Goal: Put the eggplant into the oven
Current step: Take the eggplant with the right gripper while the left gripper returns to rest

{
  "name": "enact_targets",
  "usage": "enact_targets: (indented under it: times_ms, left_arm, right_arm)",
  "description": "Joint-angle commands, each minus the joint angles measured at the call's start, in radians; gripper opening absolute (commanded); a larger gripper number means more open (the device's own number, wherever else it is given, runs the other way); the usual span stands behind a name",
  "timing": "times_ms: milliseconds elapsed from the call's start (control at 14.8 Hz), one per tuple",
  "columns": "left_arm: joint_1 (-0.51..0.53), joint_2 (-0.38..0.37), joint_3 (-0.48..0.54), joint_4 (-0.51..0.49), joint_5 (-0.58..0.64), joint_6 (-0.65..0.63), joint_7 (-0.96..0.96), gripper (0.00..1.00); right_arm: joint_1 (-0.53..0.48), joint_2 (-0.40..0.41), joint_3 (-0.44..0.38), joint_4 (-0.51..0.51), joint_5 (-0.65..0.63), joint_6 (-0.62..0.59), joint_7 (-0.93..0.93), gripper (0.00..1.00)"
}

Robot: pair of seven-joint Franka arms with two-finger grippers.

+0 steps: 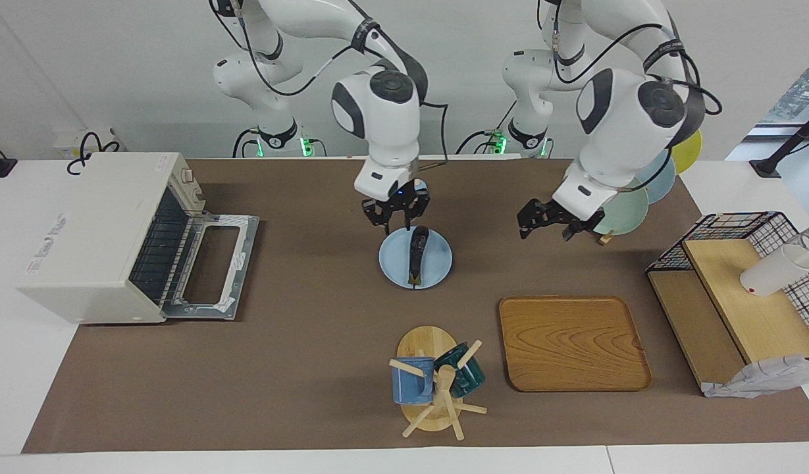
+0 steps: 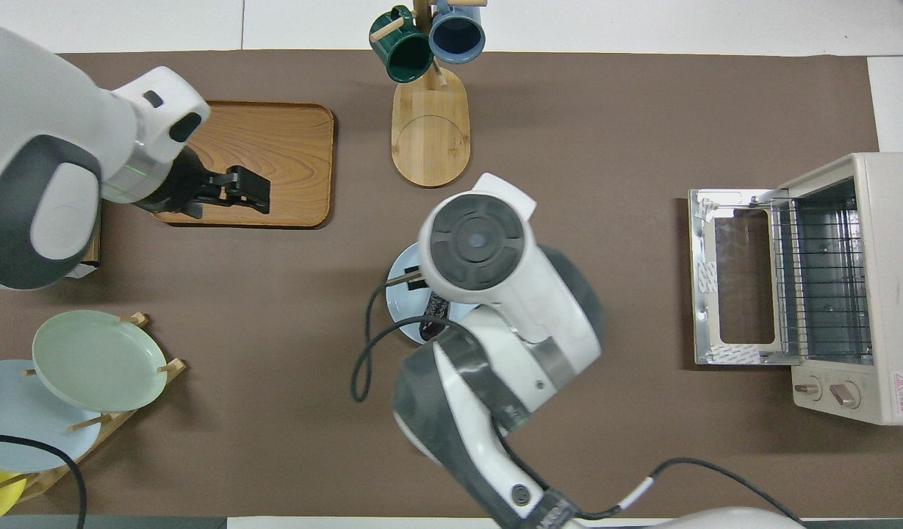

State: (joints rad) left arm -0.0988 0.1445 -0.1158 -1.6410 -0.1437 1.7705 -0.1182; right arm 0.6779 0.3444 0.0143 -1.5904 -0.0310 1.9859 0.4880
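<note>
The right gripper point(image 1: 396, 212) hangs over the robot-side rim of a pale blue plate point(image 1: 437, 271) near the middle of the worktop point(image 1: 299, 355), its fingers spread apart and holding nothing. Just below it lies the eggplant point(image 1: 417, 254), stretched along the plate, one end beneath the fingertips and the rest running away from the robots. In the facing view a small gap shows between fingertips and eggplant; in the overhead view the arm covers most of the plate, so only a sliver of eggplant point(image 2: 438, 303) shows.

From this gripper toward the right arm's end of the worktop, bare brown mat runs unbroken to the oven point(image 1: 95, 237), whose door point(image 1: 213, 266) lies dropped flat, the wire rack point(image 2: 818, 272) exposed. Below the plate, farther from the robots, stand a wooden mug tree point(image 1: 430, 382) with two mugs and a wooden tray point(image 1: 572, 342).

The left gripper point(image 1: 548, 222) waits in the air over the wooden tray, fingers parted and empty, well apart from the eggplant.
</note>
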Motion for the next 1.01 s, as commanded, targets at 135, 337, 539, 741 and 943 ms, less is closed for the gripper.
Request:
enact_targets:
  times_ms: [135, 337, 539, 741, 943]
  left_arm:
    - [0.097, -0.081, -0.005, -0.002, 0.076, -0.083, 0.083, 1.00]
    - [0.100, -0.118, -0.004, -0.003, 0.134, -0.144, 0.083, 1.00]
    - [0.091, -0.152, 0.001, 0.003, 0.136, -0.216, 0.081, 1.00]
    - [0.083, -0.135, -0.001, 0.122, 0.133, -0.345, 0.083, 1.00]
    - [0.024, -0.138, 0.046, 0.107, 0.133, -0.332, 0.074, 1.00]
  right_arm:
    - [0.071, 0.192, -0.001, 0.074, -0.075, 0.190, 0.113, 0.47]
    - [0.107, 0.183, -0.001, -0.003, -0.073, 0.298, 0.115, 0.46]
    - [0.118, 0.163, -0.001, -0.087, -0.089, 0.364, 0.115, 0.46]
    - [0.120, 0.140, -0.001, -0.167, -0.104, 0.410, 0.116, 0.42]
    - [0.120, 0.134, -0.001, -0.197, -0.106, 0.436, 0.112, 0.20]
